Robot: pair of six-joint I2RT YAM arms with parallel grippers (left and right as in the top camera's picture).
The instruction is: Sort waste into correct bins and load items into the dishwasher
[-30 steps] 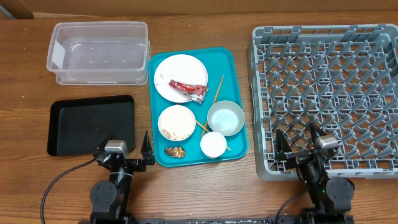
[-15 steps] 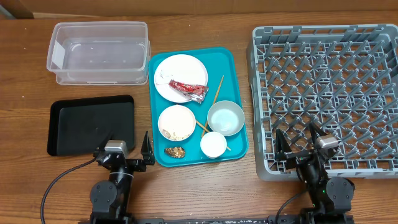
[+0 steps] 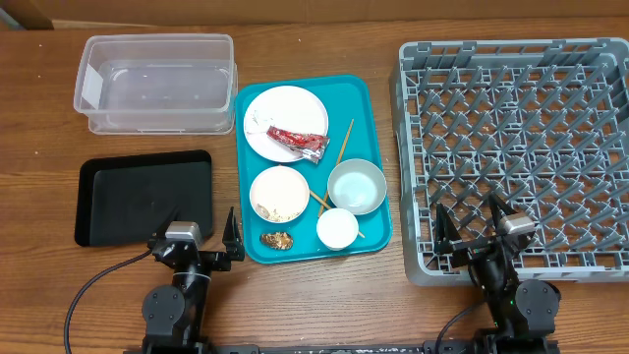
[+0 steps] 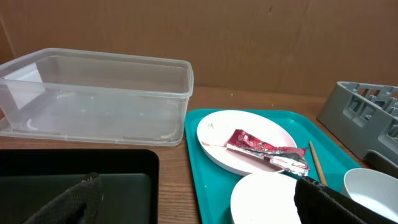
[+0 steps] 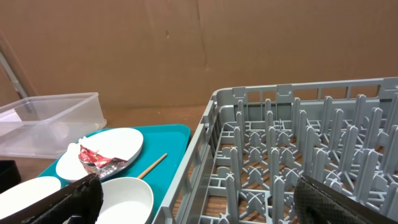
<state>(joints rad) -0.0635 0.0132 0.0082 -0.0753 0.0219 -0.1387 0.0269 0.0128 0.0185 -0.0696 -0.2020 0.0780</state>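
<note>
Both pincers wide, holding nothing. Left pincer point(image 3: 201, 231) at black tray point(image 3: 138, 197) corner, right pincer point(image 3: 469, 226) at dish rack point(image 3: 511, 51) near edge. Red wrapper point(image 3: 297, 141) on white plate point(image 3: 280, 106), on teal tray point(image 3: 359, 108).

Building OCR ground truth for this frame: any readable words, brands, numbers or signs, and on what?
None legible in any view.
Print, if any, on the red wrapper: too blurred to read.
Marks, if any, on the white label at the end of the clear tub: too small to read.
</note>
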